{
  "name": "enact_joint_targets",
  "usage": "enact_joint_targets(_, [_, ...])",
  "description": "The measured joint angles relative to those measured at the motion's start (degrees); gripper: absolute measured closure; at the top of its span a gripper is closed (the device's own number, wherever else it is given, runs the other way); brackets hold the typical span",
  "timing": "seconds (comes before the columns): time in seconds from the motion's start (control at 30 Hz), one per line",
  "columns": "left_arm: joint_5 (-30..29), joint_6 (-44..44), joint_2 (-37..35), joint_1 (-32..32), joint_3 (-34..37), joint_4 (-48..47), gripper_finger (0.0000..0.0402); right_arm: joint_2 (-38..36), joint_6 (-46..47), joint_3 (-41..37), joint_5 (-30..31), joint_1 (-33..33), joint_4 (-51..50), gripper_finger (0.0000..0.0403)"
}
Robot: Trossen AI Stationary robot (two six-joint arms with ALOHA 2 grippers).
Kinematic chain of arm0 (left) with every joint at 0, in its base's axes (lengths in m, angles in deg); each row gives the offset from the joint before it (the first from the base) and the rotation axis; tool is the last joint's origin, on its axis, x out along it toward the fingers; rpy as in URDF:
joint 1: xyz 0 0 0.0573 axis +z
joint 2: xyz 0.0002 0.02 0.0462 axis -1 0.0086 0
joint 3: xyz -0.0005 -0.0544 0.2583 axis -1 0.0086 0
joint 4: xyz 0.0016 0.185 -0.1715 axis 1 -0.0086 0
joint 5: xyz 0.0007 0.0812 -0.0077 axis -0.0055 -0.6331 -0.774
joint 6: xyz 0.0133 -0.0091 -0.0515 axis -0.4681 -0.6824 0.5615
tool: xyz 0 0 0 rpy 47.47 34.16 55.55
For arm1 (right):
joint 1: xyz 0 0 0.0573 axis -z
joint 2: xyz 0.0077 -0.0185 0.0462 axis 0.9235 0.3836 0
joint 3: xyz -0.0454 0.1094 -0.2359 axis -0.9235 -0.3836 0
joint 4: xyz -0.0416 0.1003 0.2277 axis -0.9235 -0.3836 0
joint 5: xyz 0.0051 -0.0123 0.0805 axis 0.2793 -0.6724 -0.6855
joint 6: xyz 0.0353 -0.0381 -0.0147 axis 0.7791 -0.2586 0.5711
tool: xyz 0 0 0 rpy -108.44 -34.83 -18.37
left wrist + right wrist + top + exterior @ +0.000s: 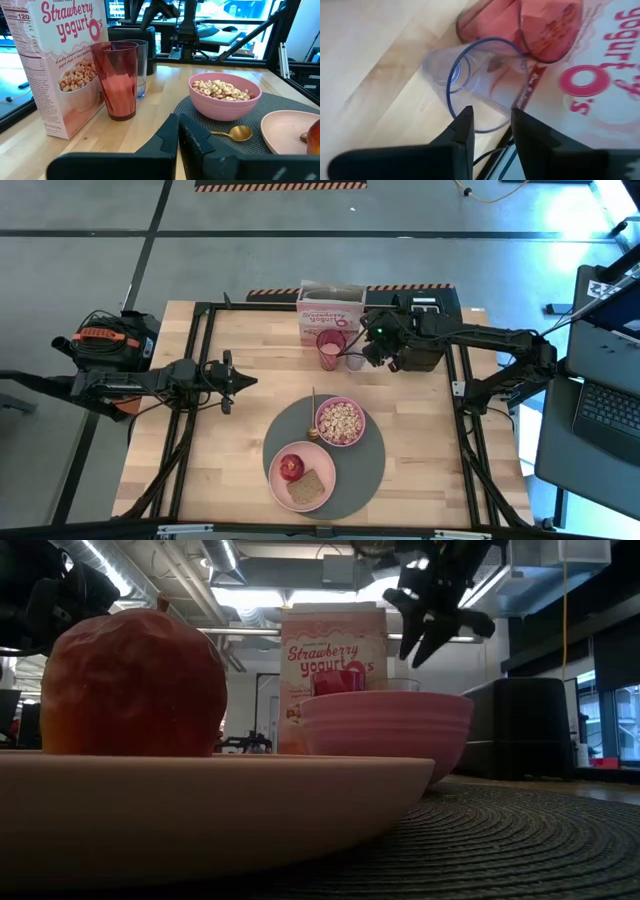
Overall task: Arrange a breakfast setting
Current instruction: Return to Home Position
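Note:
The round dark-grey mat [365,470] carries the pink bowl [340,421] of cereal and the pink plate [318,462]. The red apple [291,467] and the brown toast [306,487] lie on the plate. The small spoon [313,430] lies on the mat beside the bowl. The pink tumbler [331,348] and the clear glass [353,361] stand upright in front of the cereal box [330,310]. My right gripper [492,120] is open and points down just above the glass's rim [470,50], apart from it in the low view [432,635]. My left gripper [228,380] is shut and empty at mid-left.
A black frame [200,360] runs around the wooden tabletop. A dark device [425,305] sits at the far edge behind my right arm. Bare wood lies between my left gripper and the mat, and to the right of the mat.

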Motion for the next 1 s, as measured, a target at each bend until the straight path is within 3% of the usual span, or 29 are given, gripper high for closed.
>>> enact_joint_targets(0.13, [0.0, 0.0, 0.0, 0.0, 0.0, 0.0, 0.0397, 0.0, 2.0, 5.3, -0.1, -1.5, -5.0, 0.0314])
enact_joint_targets(0.27, [0.0, 0.3, 0.0, 0.0, 0.0, 0.0, 0.0397, -0.3, 9.6, 10.2, -1.3, -3.1, -10.0, 0.0331])
enact_joint_targets(0.43, [0.2, 2.0, 0.0, 0.0, 0.0, 0.0, 0.0397, -6.9, 17.8, 6.5, -5.3, -6.7, -8.7, 0.0356])
enact_joint_targets(0.6, [3.5, 2.1, 0.0, 0.0, 0.0, -0.5, 0.0397, -21.9, 25.7, -9.3, -2.1, -12.4, 6.3, 0.038])
enact_joint_targets(0.8, [4.7, 5.1, 0.0, 0.0, 0.0, 0.2, 0.0397, -42.6, 36.7, -38.2, -3.5, -17.3, 41.3, 0.039])
enact_joint_targets(1.0, [9.7, 1.3, 0.0, 0.0, 0.0, 7.2, 0.0397, -50.0, 40.1, -58.1, -5.4, -17.7, 67.7, 0.039])
